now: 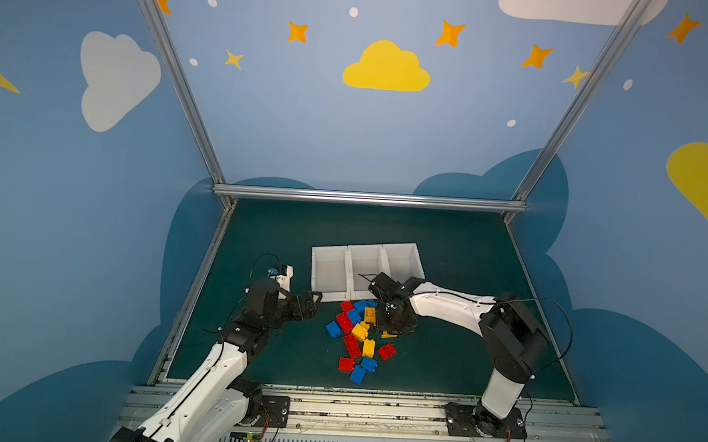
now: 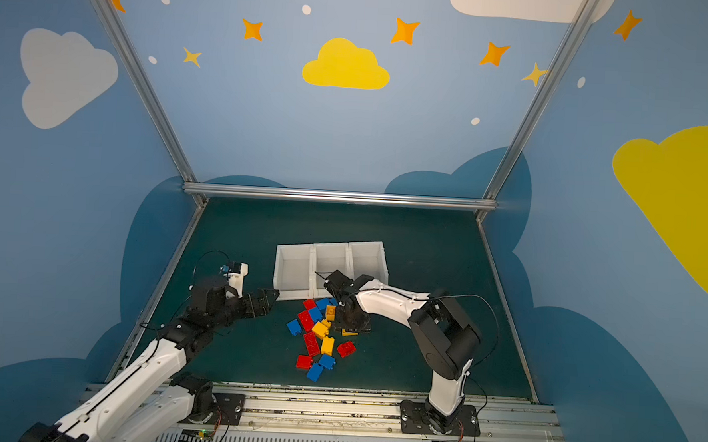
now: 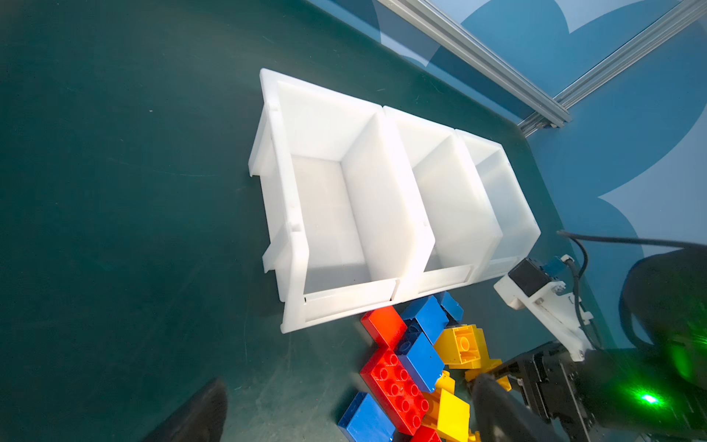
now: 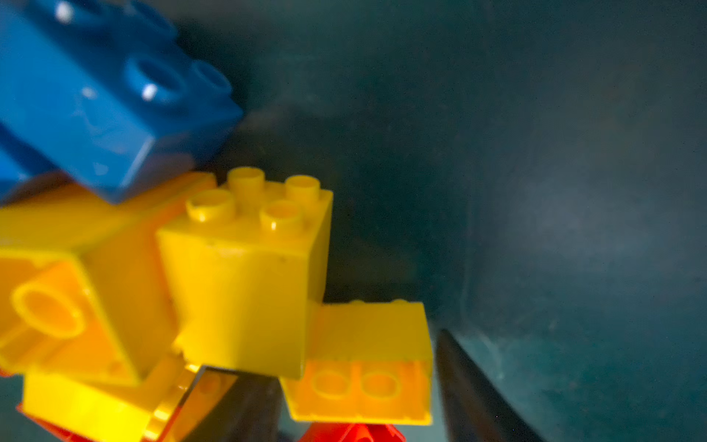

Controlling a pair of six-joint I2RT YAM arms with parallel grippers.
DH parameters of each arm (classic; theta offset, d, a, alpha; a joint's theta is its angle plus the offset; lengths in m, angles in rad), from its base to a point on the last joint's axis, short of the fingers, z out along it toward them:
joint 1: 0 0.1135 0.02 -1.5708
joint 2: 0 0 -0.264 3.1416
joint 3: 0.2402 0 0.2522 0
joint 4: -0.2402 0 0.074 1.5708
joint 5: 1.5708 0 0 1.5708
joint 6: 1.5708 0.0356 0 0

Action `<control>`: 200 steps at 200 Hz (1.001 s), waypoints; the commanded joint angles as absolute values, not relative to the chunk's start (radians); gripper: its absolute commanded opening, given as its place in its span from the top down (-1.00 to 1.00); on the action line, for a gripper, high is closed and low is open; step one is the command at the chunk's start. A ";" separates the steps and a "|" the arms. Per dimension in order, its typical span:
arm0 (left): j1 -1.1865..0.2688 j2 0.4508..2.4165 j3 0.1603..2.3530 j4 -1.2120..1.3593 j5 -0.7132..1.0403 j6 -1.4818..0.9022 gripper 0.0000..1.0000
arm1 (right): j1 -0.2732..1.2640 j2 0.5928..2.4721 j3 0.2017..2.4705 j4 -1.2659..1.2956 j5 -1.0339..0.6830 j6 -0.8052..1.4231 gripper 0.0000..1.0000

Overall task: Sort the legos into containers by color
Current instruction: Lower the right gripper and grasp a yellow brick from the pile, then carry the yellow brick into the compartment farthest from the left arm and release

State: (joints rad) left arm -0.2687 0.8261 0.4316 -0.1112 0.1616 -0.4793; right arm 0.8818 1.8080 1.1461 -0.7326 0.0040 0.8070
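Right wrist view | right gripper [image 4: 357,398] pinches small yellow brick [image 4: 369,336] at lego pile [image 1: 359,334] edge, just before empty white bins [image 1: 365,247] | left gripper [image 1: 316,305] hangs wide open | you lift straight up, clear of the taller yellow brick [image 4: 245,268] just beside it

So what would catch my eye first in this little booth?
A heap of red, blue and yellow legos lies in the middle of the green table, just in front of three empty white bins. The right gripper is down at the heap's right edge, with its fingers on either side of a small yellow brick. Behind it all, a yellow cloud is painted on the blue back wall.
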 commanded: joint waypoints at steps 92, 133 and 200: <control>-0.270 0.786 0.486 -0.203 0.013 -0.515 -0.99 | 0.733 1.549 1.220 -0.896 0.099 0.622 0.27; -0.269 0.760 0.468 -0.111 0.199 -0.459 -0.99 | 0.610 1.691 1.401 -0.854 0.117 0.438 0.25; -0.275 0.751 0.474 -0.155 0.248 -0.450 -0.97 | 0.508 1.956 1.660 -0.930 0.029 0.438 0.13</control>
State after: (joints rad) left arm -0.2714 0.7635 0.4637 -0.1364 0.2020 -0.4744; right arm 0.5140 1.9251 1.6150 -0.8711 0.0574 0.4625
